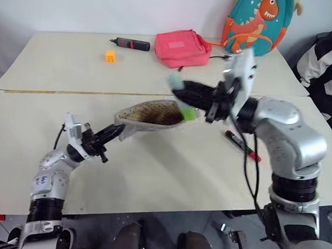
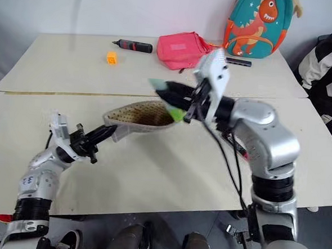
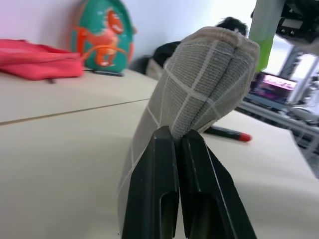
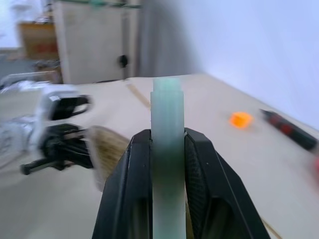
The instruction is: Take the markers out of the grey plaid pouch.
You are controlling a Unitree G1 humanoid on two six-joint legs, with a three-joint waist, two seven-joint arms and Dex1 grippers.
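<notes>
Wrist views show left gripper (image 3: pixel 177 144) pinching pouch (image 3: pixel 199 84), right gripper (image 4: pixel 167 144) clamping highlighter (image 4: pixel 167 149).

I see the plaid pouch (image 1: pixel 150 113) raised above the near table (image 1: pixel 151 174), between my left gripper (image 1: pixel 116 133) at its left end and my right gripper (image 1: pixel 182 91), which holds the highlighter (image 4: pixel 167 149) over its right end. A marker (image 1: pixel 242 145) lies on the table to the right. On the far table, the cube (image 1: pixel 110 55) sits left of the screwdriver-like tool (image 1: pixel 131 43), with the bag (image 1: pixel 181 47) and backpack (image 1: pixel 257 23) further right.
</notes>
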